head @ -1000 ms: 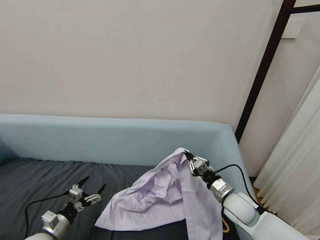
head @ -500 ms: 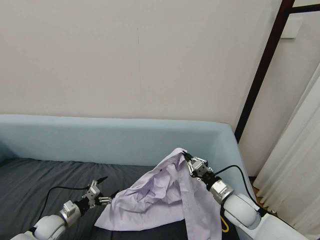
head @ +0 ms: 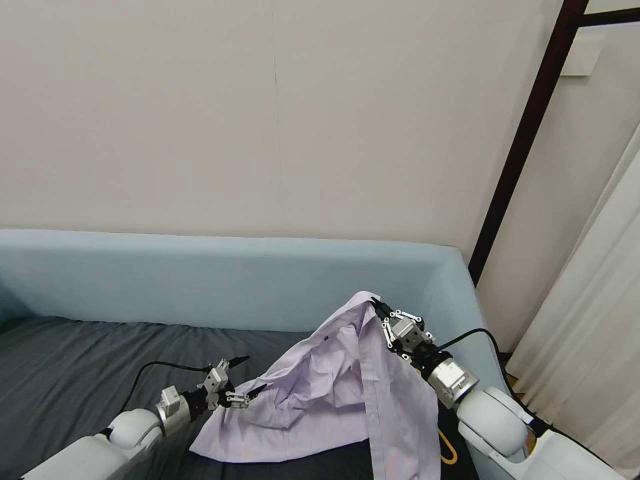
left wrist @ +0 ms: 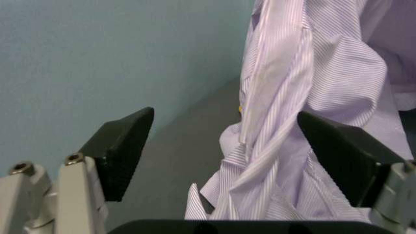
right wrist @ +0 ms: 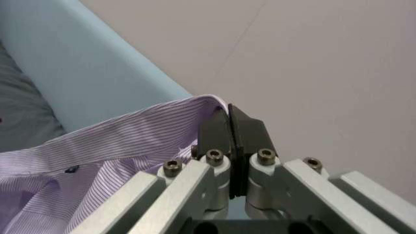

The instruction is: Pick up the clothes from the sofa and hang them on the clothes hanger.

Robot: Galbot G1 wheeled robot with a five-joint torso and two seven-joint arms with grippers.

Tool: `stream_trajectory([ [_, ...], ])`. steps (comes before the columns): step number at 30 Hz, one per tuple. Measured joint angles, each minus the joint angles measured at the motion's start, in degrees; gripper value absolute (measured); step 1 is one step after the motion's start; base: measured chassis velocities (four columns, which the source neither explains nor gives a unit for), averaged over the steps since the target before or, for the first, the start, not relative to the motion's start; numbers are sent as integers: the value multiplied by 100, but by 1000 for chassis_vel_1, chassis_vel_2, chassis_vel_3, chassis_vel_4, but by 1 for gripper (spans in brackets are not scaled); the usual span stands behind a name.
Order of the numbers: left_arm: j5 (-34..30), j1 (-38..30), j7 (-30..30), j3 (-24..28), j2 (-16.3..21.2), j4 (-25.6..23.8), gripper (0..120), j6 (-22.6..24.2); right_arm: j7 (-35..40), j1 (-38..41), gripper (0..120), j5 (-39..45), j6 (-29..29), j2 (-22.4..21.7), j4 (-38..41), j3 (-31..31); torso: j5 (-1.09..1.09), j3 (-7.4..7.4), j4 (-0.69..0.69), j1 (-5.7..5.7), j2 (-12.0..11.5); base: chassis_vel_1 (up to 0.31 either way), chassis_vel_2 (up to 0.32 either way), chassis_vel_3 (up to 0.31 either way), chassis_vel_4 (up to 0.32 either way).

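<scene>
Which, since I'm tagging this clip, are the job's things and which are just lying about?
Job:
shirt
sofa under it
right end effector, shut on a raised edge of the shirt
left end effector, open, beside the shirt's lower folds

Lying about:
wall
curtain
dark pole, perhaps part of the hanger; cannot tell
</scene>
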Motion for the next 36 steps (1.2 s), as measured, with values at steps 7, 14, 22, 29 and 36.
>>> stream_trajectory([
  [7, -278, -166, 362, 81, -196, 359, 79, 20, -7, -16, 0, -39, 15, -46, 32, 8, 0, 0, 1, 0, 0, 0, 0, 0, 0],
  [14, -284, -202, 452, 91, -294, 523, 68, 28, -16, -22, 0, -75, 30, -48, 50, 1, 0, 0, 2, 0, 0, 0, 0, 0, 0],
  [22, -190, -311, 545, 76, -562, 804, 51, 30, -27, -27, 0, -94, 53, -98, 86, -45, 0, 0, 0, 0, 0, 0, 0, 0, 0],
  [29, -9, -496, 765, 152, -835, 1219, 20, 13, -21, -15, 0, -14, 53, -143, 136, -45, 0, 0, 2, 0, 0, 0, 0, 0, 0],
  [36, 153, -699, 951, 198, -1269, 1698, 0, -100, 0, -20, 0, 55, 37, -145, 218, -30, 0, 0, 0, 0, 0, 0, 0, 0, 0],
])
